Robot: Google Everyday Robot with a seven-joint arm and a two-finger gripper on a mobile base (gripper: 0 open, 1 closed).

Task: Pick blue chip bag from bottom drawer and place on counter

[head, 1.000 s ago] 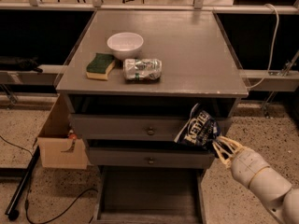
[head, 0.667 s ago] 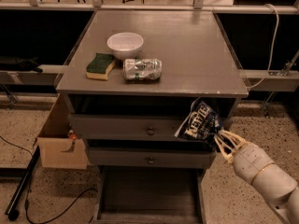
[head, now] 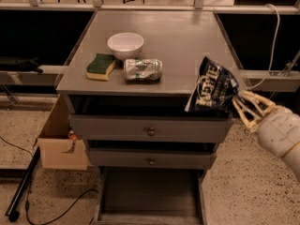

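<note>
Gripper (head: 238, 103) at 4 o'clock, fingers clamped on blue chip bag (head: 212, 86). Bag held upright at counter (head: 178, 36) front-rt corner, 3 o'clock of can (head: 143, 70). Bottom drawer (head: 150, 195) open, 6 o'clock.

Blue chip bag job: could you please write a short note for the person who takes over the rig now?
The gripper is beside the front right corner of the counter, shut on the blue chip bag.
The bag hangs in the air at that corner, not laid down.
The bottom drawer is pulled open.
Done: bag out of the drawer and lifted.
Left: carry it over the counter, probably right of the crushed can, and release.
</note>
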